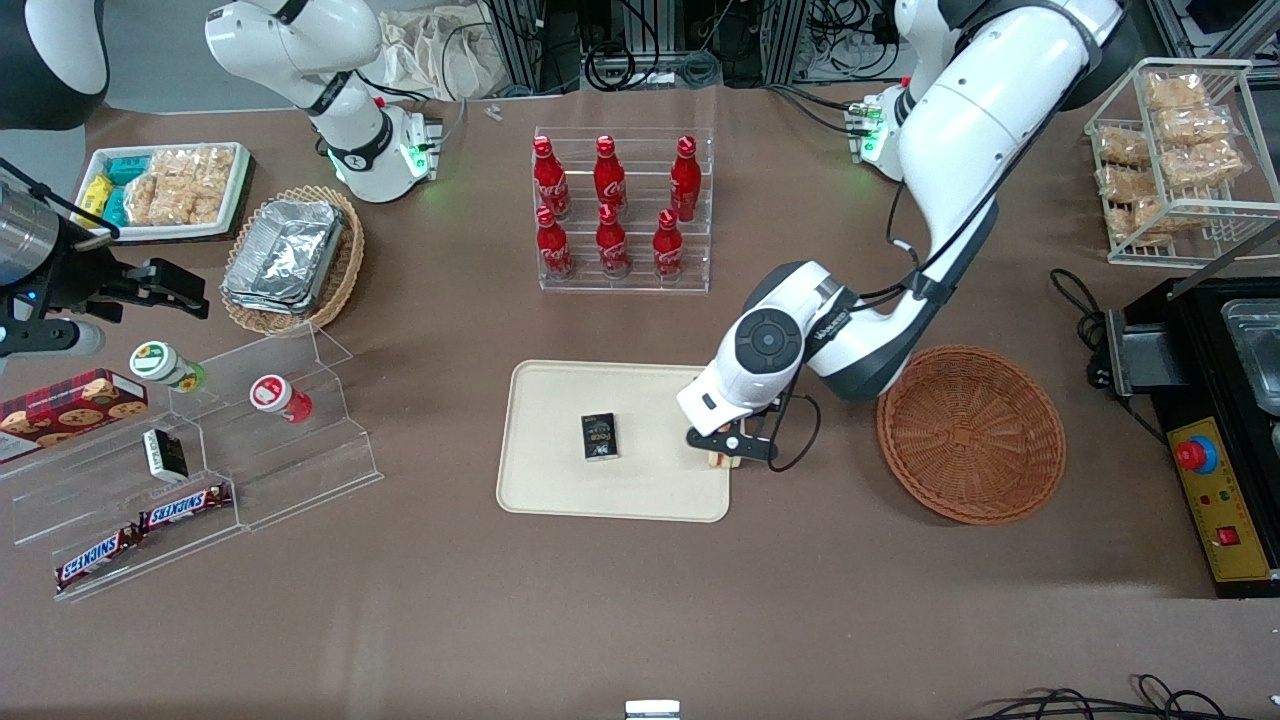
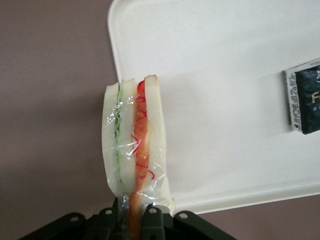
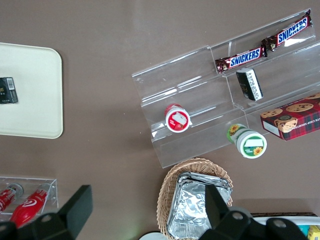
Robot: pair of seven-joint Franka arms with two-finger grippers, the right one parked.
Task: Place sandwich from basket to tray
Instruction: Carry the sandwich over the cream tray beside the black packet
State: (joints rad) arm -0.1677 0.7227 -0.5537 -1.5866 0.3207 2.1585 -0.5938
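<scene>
One sandwich (image 2: pixel 134 145) is pinched between the fingers (image 2: pixel 152 220) of the gripper (image 1: pixel 732 452), which are closed on the wrapped wedge at one end so that the rest of it sticks out away from them, its edge of green and red filling turned to the wrist camera. In the front view the gripper hangs over the edge of the tray (image 1: pixel 560 480) that faces the basket (image 1: pixel 970 432), and only a small pale corner of the sandwich shows beneath the arm there. From the wrist view the sandwich straddles that rim: part of it lies over the cream tray and part over the brown surface (image 1: pixel 640 620) beside it; whether it touches the tray cannot be told. A small black packet (image 1: pixel 599 437) lies flat on the tray, nearer the tray's middle and apart from the sandwich. The round orange-brown basket sits on the surface just beside the tray, toward the working arm's end, with nothing visible inside it. A clear rack of red bottles (image 1: pixel 622 212) stands farther from the front camera than the tray.
</scene>
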